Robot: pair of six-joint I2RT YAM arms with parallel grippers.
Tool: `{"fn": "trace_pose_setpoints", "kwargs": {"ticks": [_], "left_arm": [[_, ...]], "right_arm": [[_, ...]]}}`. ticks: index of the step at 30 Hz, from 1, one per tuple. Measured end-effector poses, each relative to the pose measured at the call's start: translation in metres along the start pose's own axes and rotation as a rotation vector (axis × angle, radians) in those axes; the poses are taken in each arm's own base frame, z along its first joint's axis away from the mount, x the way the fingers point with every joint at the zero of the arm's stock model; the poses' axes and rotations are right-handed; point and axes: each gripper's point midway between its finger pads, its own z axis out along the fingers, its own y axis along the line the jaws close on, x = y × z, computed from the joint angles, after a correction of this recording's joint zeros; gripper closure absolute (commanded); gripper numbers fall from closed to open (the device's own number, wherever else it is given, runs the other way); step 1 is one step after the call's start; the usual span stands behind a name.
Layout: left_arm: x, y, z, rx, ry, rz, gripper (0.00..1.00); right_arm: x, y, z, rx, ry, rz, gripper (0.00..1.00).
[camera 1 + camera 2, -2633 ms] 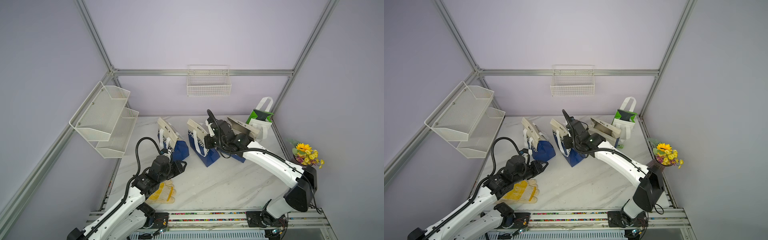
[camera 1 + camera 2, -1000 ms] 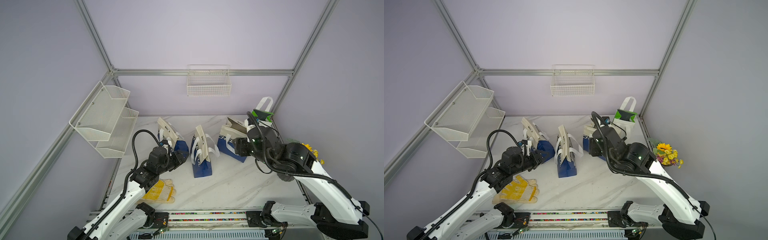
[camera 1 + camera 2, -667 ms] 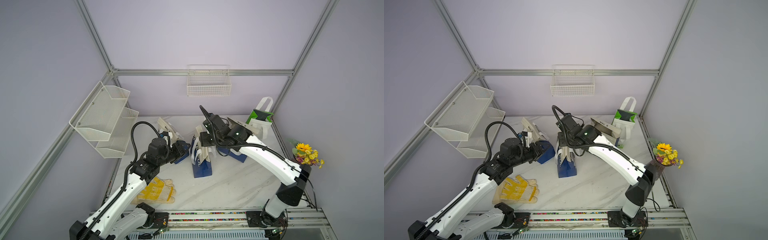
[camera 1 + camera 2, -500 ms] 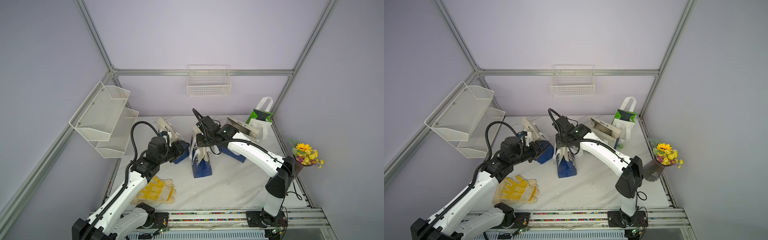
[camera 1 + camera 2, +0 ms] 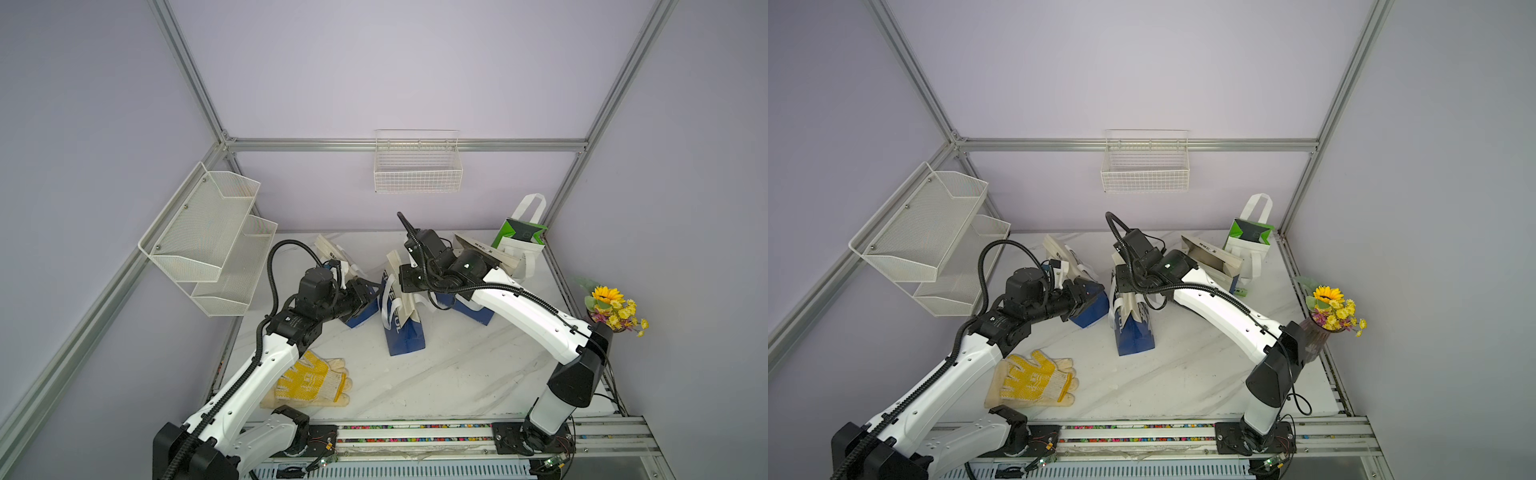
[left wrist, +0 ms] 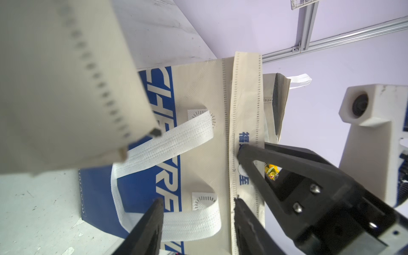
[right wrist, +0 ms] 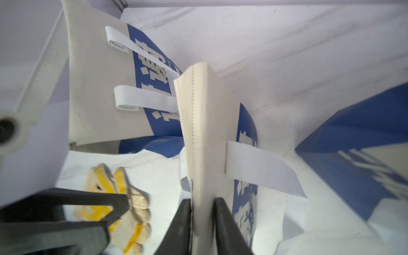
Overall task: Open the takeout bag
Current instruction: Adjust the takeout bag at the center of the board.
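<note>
A: Now right end effector point(image 7: 203, 204) has just clamped the bag point(image 5: 405, 328) by its top seam; bag's upright, just beyond the gloves point(image 5: 311, 380).
B: Ok. Left end effector point(image 6: 198, 201) apart, nr same bag. Pull-open prob. next.

Matt, textured cloth takeout bag point(image 5: 405, 332); smooth marbled table point(image 5: 457, 370).

Blue-and-cream bags point(image 5: 409, 334) point(image 5: 354, 321) point(image 5: 478, 316): three
Green bag point(image 5: 517, 235): one
Gloves point(image 5: 309, 380): two
Wire basket point(image 5: 417, 174): one
Mesh shelf point(image 5: 208, 232): one
Flower bunch point(image 5: 611, 307): one
Robot arms point(image 5: 257, 374) point(image 5: 528, 316): two
</note>
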Motion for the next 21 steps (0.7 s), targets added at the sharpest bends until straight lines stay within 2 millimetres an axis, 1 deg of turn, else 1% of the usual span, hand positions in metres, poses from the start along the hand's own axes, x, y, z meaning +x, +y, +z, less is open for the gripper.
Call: {"fn": "trace_pose_setpoints", "kwargs": {"ticks": [2,5,9,13,17,21], "left_arm": [[-0.001,0.0,0.003,0.005,0.001,-0.003,0.47],[-0.005,-0.007,0.004,0.031,-0.015,-0.006,0.45],[-0.015,-0.026,0.002,0.106,-0.051,-0.011,0.45],[-0.024,-0.044,0.003,0.185,-0.078,-0.022,0.45],[-0.033,-0.056,0.015,0.257,-0.078,-0.055,0.46],[-0.036,-0.052,0.033,0.28,-0.058,-0.08,0.47]], "right_arm": [[-0.001,-0.001,0.001,-0.011,0.006,-0.005,1.0],[-0.004,-0.005,0.002,-0.048,0.024,-0.031,1.0],[-0.005,-0.01,0.001,-0.104,0.05,-0.08,1.0],[0.006,-0.009,-0.01,-0.174,0.079,-0.131,1.0],[0.022,-0.005,-0.016,-0.268,0.12,-0.167,1.0],[0.026,-0.005,-0.017,-0.382,0.117,-0.153,1.0]]}}
